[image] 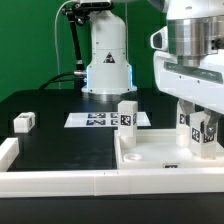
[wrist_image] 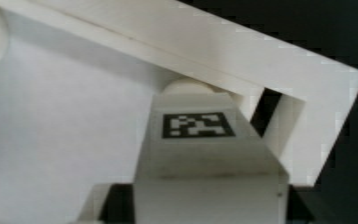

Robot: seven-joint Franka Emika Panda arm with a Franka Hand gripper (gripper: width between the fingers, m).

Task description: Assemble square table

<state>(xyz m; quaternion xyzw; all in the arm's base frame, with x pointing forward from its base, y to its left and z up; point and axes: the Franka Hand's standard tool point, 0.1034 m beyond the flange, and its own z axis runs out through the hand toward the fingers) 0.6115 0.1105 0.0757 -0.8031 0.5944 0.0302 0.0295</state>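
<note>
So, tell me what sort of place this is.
Likely a robotics lab bench: a robot arm's base behind a black table, a marker board of printed tags, and a tagged white leg.

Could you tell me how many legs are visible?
4: a lying leg at the exterior view's left, two upright legs on the slab, a held leg in the gripper.

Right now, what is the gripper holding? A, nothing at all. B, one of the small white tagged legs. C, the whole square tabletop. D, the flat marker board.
B: the wrist view shows a white tagged leg clamped between the fingers of the gripper, over a corner of the square tabletop.
</note>
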